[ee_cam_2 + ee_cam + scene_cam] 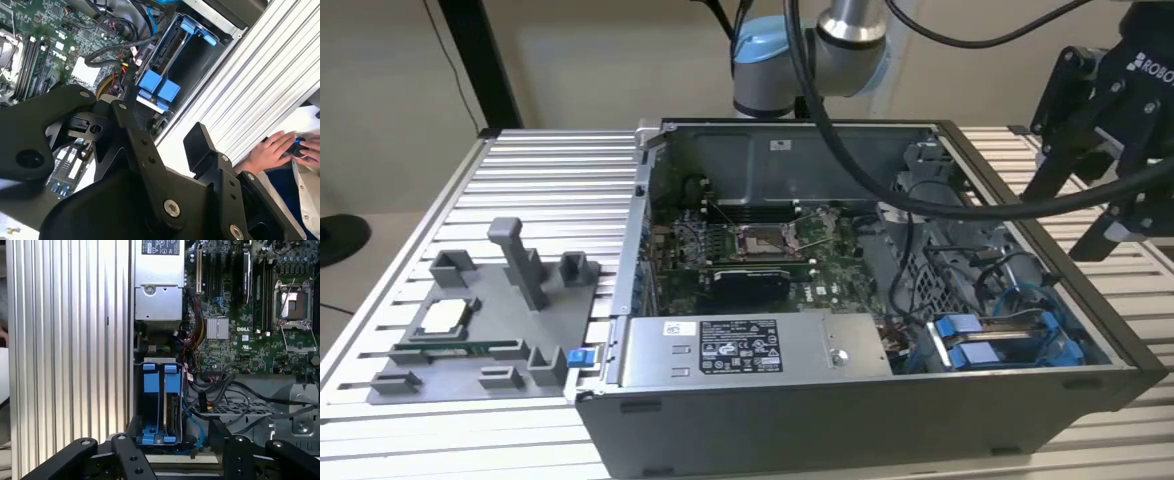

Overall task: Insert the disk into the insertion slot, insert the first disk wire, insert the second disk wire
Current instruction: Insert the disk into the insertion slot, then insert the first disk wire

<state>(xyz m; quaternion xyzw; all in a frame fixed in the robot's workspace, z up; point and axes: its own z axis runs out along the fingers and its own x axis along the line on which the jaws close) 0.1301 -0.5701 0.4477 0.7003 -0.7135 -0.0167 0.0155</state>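
Insertion slot [159,405] lies near our open, empty fingers [200,145]; we fear neighbouring cables [202,385] could snag them.

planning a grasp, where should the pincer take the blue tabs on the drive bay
Probably pinch both blue tabs across their outer faces, from the case's open side: they stand side by side at the insertion slot's end, cables alongside.

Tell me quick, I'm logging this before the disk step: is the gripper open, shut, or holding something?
Gripper: open, holding nothing.
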